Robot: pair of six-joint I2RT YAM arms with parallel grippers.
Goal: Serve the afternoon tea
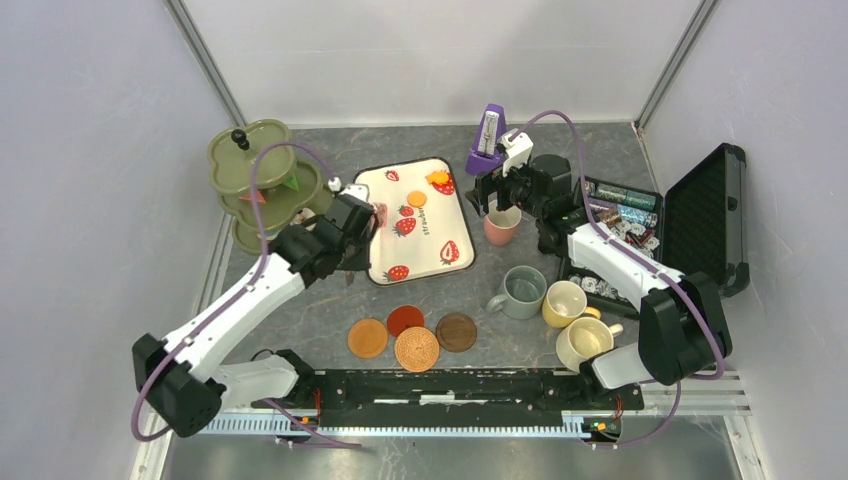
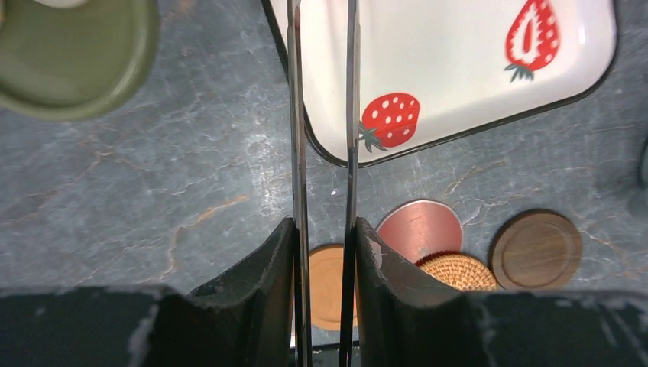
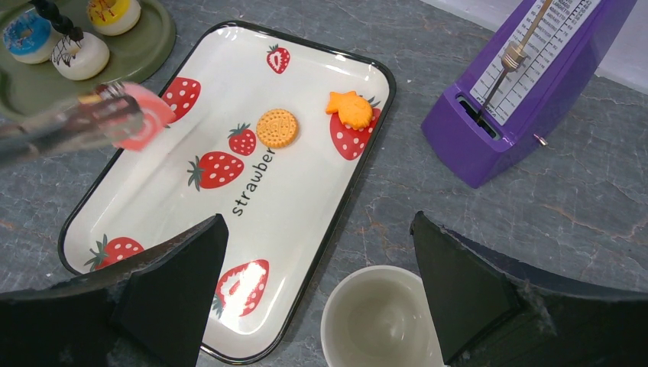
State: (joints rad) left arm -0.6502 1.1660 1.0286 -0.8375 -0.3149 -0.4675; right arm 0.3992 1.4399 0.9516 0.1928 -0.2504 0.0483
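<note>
My left gripper (image 1: 352,228) is shut on a pair of metal tongs (image 2: 298,115), whose tips pinch a pink pastry (image 3: 144,115) over the left edge of the strawberry tray (image 1: 440,215). A round cookie (image 3: 277,128) and an orange pastry (image 3: 351,109) lie on the tray. The olive tiered stand (image 1: 262,185) at the far left carries several pastries (image 3: 76,55). My right gripper (image 3: 317,222) hangs open above the pink mug (image 1: 502,222), a finger on each side of it and not touching it. Grey-green (image 1: 522,291), yellow (image 1: 565,302) and cream (image 1: 585,342) mugs stand at the near right.
Several round coasters (image 1: 417,349) lie near the front middle. A purple metronome (image 1: 488,140) stands behind the pink mug. An open black case (image 1: 700,215) of small packets lies at the right, close to my right arm.
</note>
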